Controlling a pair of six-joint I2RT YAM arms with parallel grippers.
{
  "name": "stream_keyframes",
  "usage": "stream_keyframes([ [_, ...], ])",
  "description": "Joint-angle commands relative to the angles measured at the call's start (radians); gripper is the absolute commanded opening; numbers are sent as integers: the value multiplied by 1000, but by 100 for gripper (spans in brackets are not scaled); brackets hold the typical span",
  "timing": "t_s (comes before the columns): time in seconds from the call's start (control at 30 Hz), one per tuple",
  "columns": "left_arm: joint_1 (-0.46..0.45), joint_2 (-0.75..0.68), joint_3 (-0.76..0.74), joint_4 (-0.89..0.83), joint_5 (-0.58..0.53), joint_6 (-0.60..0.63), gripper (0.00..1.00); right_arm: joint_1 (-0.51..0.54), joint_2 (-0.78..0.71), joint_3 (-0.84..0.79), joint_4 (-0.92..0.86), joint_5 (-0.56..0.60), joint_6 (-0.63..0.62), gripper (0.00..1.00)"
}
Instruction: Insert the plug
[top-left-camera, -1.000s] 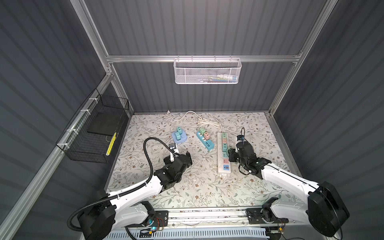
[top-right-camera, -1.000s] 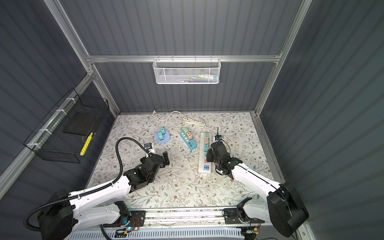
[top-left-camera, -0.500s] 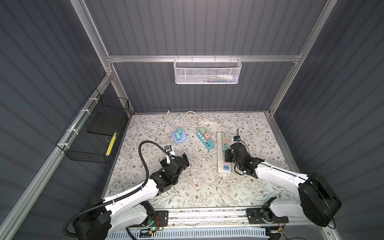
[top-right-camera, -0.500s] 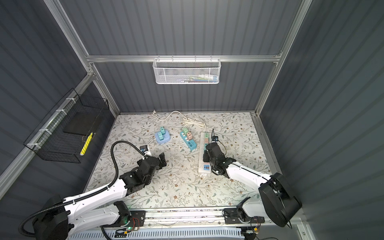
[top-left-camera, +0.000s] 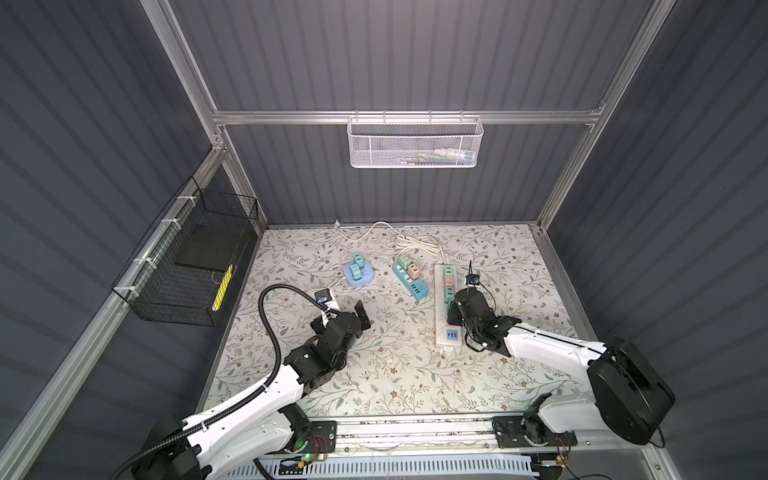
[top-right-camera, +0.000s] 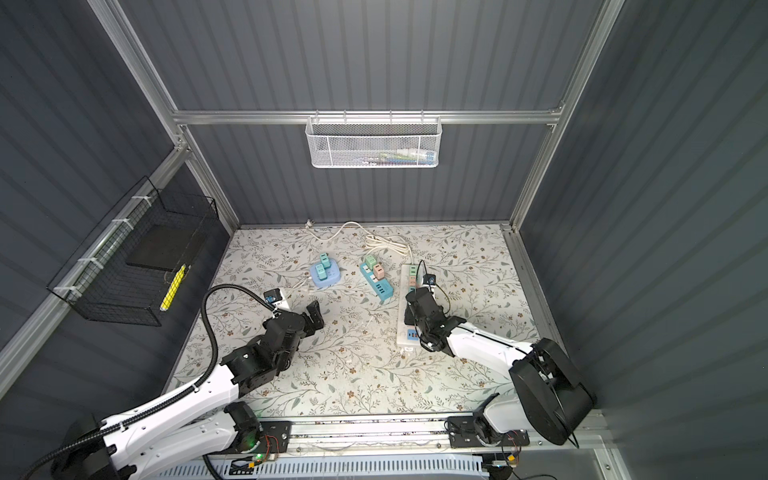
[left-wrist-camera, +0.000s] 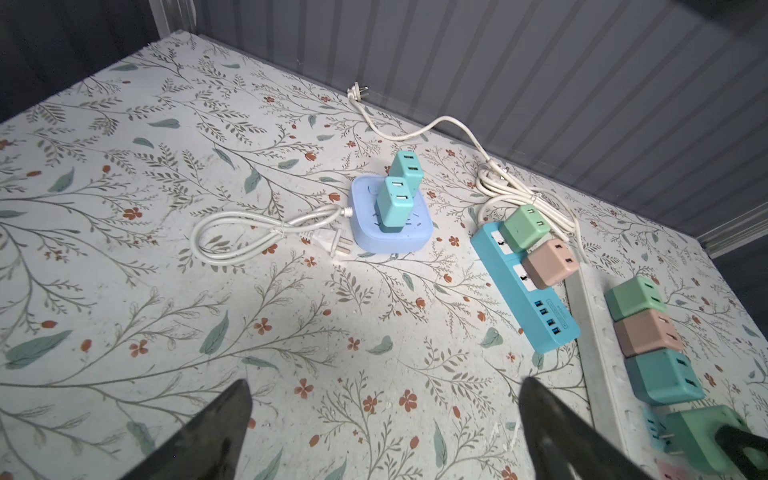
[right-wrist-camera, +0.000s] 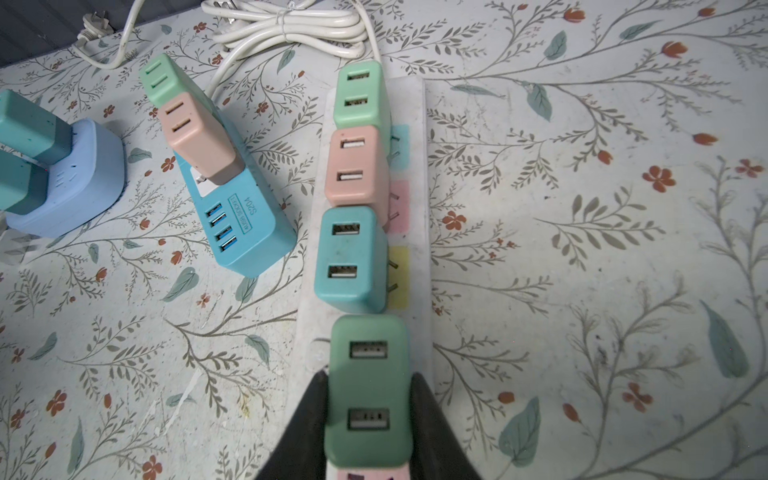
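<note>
The dark green square charger plug is gripped by the jaws of the right arm over the long white plastic power strip, at 6 o'clock of the teal plug. Its long axis is laid 12 to 6 o'clock in both top views. Bare prongs are seen; a downward press is judged needed. Wide, empty jaws are carried by the left arm at 9 o'clock, over the floral worktop inside grey walls.

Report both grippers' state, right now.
Left gripper: open, holding nothing.
Right gripper: shut on the green plug, at the white power strip.
</note>
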Motion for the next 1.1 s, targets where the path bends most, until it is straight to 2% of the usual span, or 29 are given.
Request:
stream_keyframes([
  [0.0, 29, -16, 123, -96, 4, 72, 100, 3, -7, 22, -19, 29, 16, 22],
  [0.1, 47, -1, 172, -134, -19, 80, 100, 4, -6, 25, -27, 19, 23, 22],
  [0.63, 71, 43, 96, -104, 16, -6, 100, 20, 9, 21, -32, 41, 49, 22],
  [1.07, 75, 39, 61, -88, 40, -25, 100, 71, 55, -2, 56, 166, 94, 21],
])
